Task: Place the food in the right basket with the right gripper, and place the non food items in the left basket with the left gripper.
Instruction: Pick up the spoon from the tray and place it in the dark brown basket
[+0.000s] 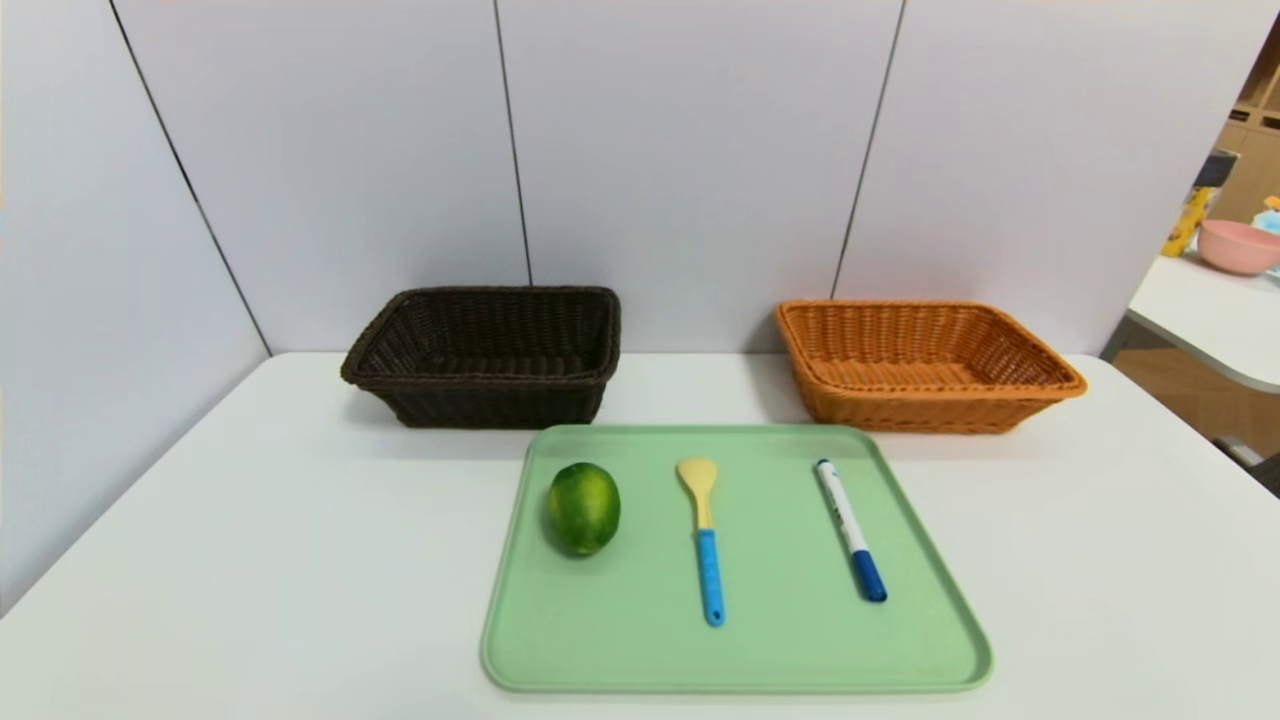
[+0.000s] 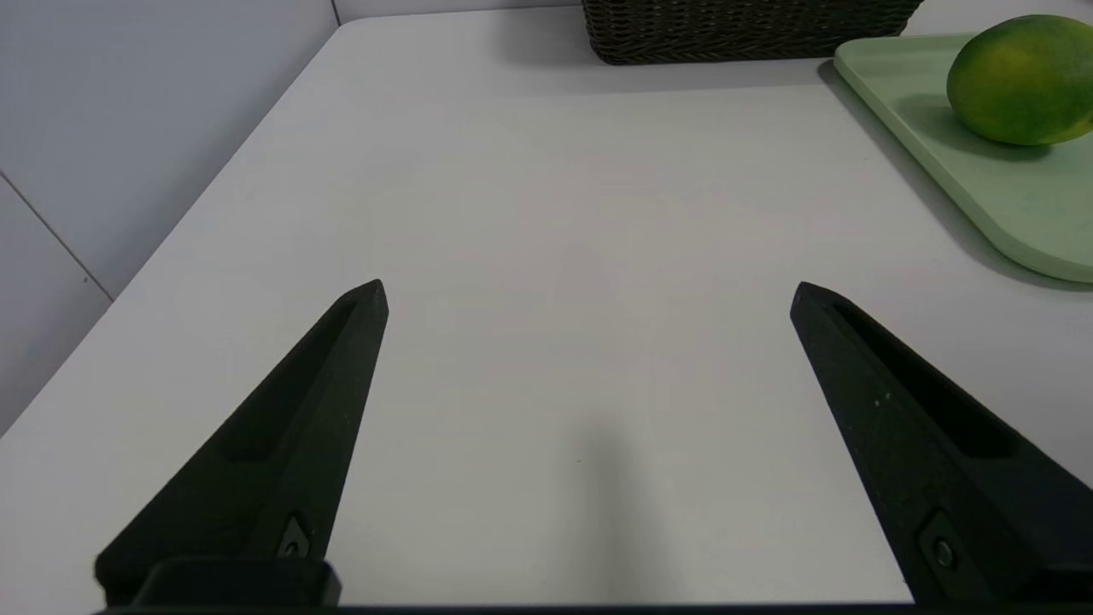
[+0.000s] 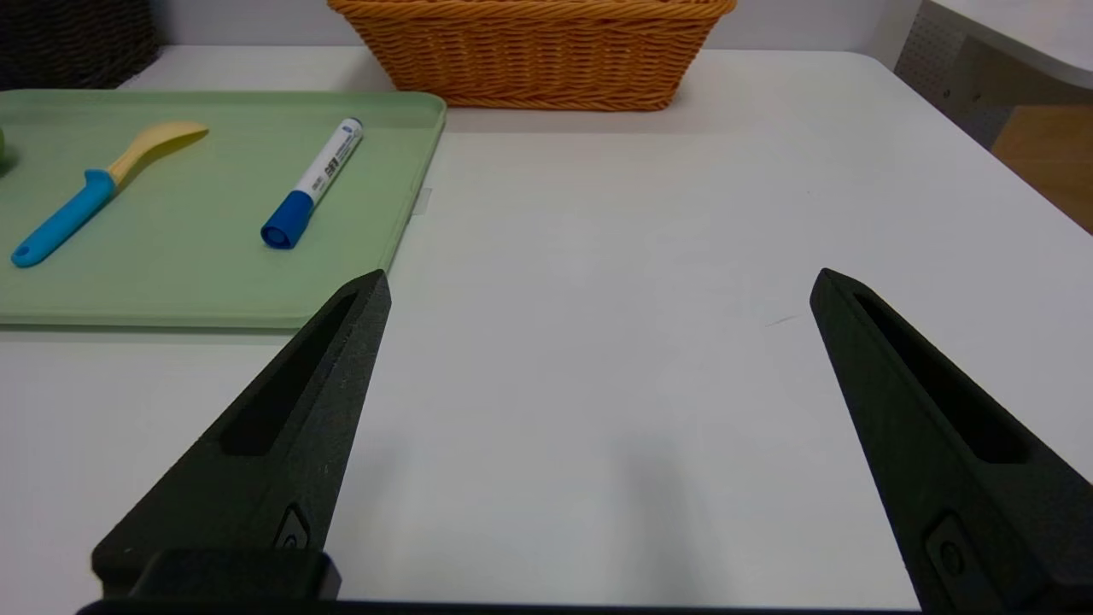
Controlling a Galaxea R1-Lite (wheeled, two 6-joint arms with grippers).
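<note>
Left gripper and right gripper, jaws wide apart and empty over the bench, show only in wrist views; head view alone shows lime, spoon-spatula and marker together on the tray.

A pale green tray lies on the white table; a pink bowl sits beyond.

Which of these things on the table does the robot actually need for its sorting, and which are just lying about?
Needed:
lime
spoon-spatula
marker
dark brown basket
orange basket
left gripper, open over bare table
right gripper, open over bare table

Just there:
green tray under the three items
pink bowl on the side table
</note>
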